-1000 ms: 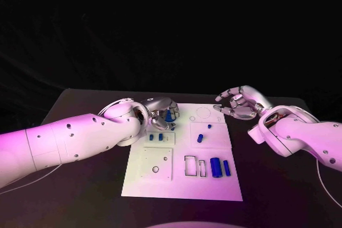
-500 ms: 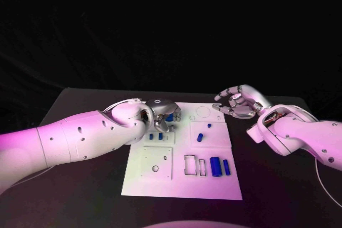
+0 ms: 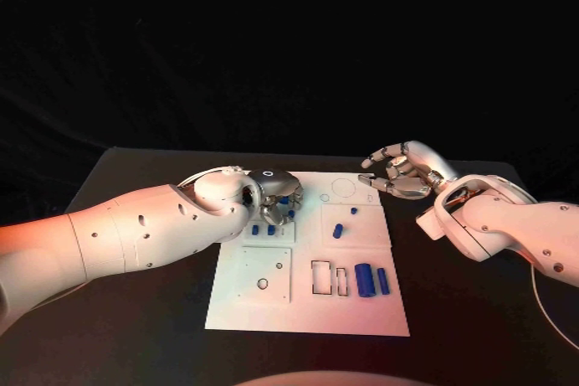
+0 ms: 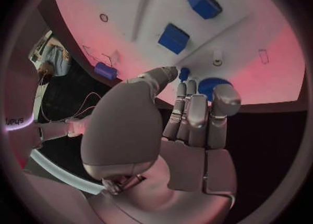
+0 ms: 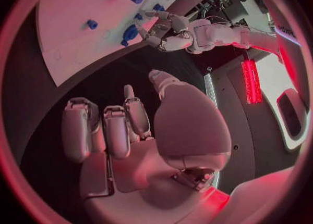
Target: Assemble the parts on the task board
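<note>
Part in hand: a blue part [image 4: 210, 86] sits at the left hand's [image 3: 273, 195] fingertips [image 4: 189, 89], near the task board's [image 3: 362, 311] far left corner; the fingers close around it, apparently grasping.
Task board: white, lying mid-desk [image 3: 133, 336], long side running away from the robot.
Risk: the part could tip or jam if pressed down off-line, since the curled fingers hide its seat.
Right hand [image 3: 406, 172]: hovers off the board's far right corner, fingers loosely curled, holding nothing.
Other parts: two small blue pieces [image 3: 262, 231] just beside the left hand; two blue cylinders [image 3: 371, 281] toward the near right.
Obstruction: the small pieces crowd the left hand's working spot.
</note>
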